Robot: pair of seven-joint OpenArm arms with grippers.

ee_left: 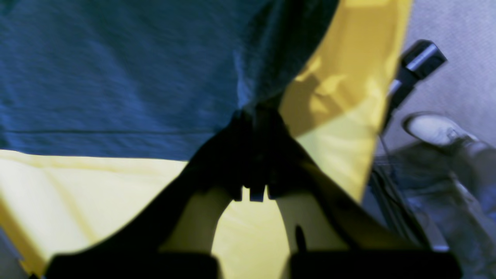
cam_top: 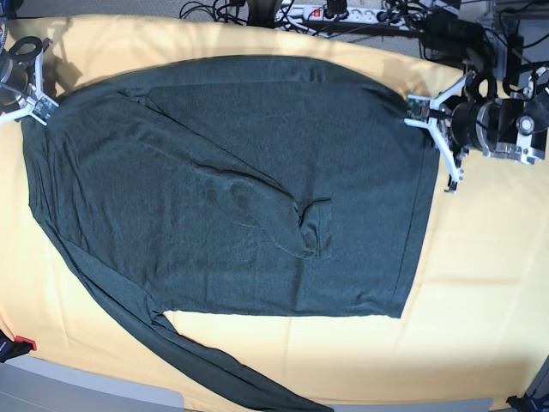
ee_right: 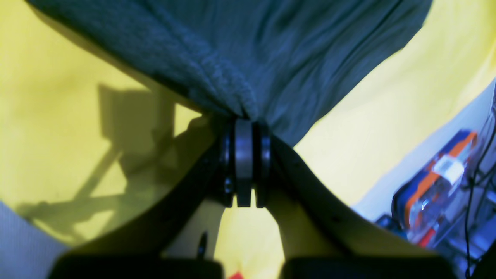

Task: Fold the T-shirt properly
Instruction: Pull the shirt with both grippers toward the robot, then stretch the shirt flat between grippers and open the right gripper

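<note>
Its far edge lifted off the yellow counter (cam_top: 480, 283), the shirt (cam_top: 240, 189) was clamped at opposite corners by both end effectors, left (cam_top: 426, 110) and right (cam_top: 36, 105); uneven pulling could slip a corner free.

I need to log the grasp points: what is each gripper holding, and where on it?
Both are shut on the T-shirt: left gripper pinches a bottom hem corner, right gripper the shoulder edge.
</note>
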